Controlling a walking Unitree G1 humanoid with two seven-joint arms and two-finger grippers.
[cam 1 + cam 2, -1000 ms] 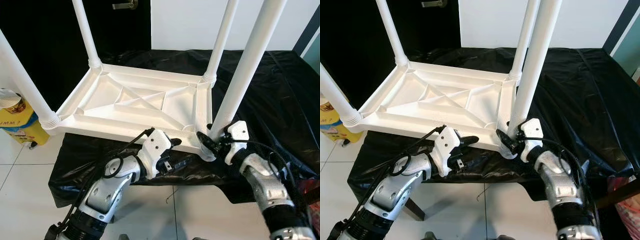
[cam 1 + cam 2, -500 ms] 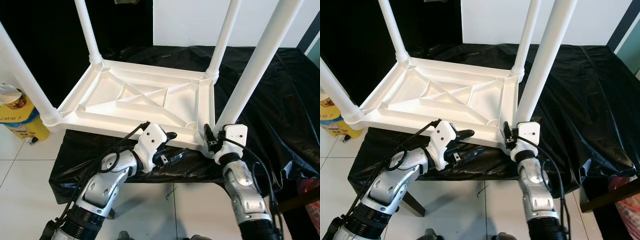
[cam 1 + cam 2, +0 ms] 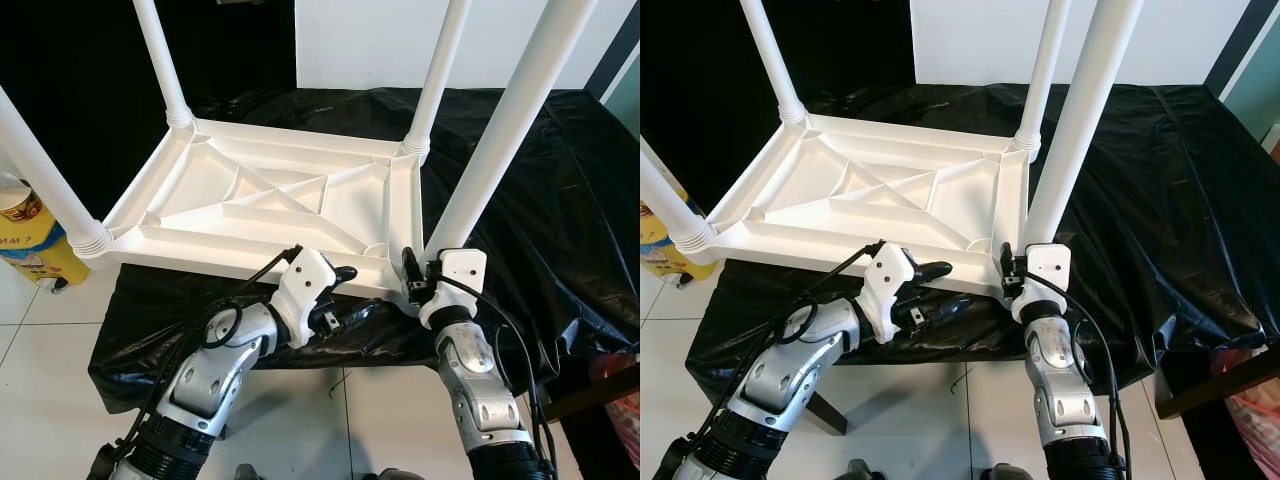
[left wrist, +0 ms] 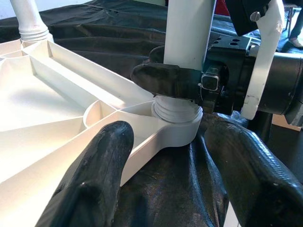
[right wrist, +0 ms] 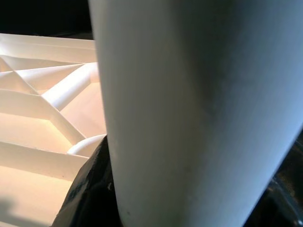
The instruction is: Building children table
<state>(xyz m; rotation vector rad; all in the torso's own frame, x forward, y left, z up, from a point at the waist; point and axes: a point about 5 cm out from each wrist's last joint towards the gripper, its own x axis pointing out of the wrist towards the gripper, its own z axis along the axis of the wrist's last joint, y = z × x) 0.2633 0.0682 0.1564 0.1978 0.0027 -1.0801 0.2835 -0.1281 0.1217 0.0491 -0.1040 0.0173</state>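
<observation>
The white plastic children's table (image 3: 270,200) lies upside down on a black sheet, with its legs pointing up. My right gripper (image 3: 412,285) is shut on the base of the near right leg (image 3: 500,140), just above its threaded socket (image 4: 177,116). In the right wrist view that leg (image 5: 189,118) is very close. My left gripper (image 3: 348,292) is open at the table's front rim, just left of that corner. One of its fingers (image 4: 90,189) is over the rim and the other is below on the sheet.
The black sheet (image 3: 560,200) covers a low surface that drops off at the front to a white tile floor (image 3: 40,380). A yellow container (image 3: 30,240) stands on the floor at the left. Behind are a dark door and a white wall.
My right forearm has swung in from the right and now points straight up at the leg base, its gripper still on the leg. The left gripper has hardly moved.
</observation>
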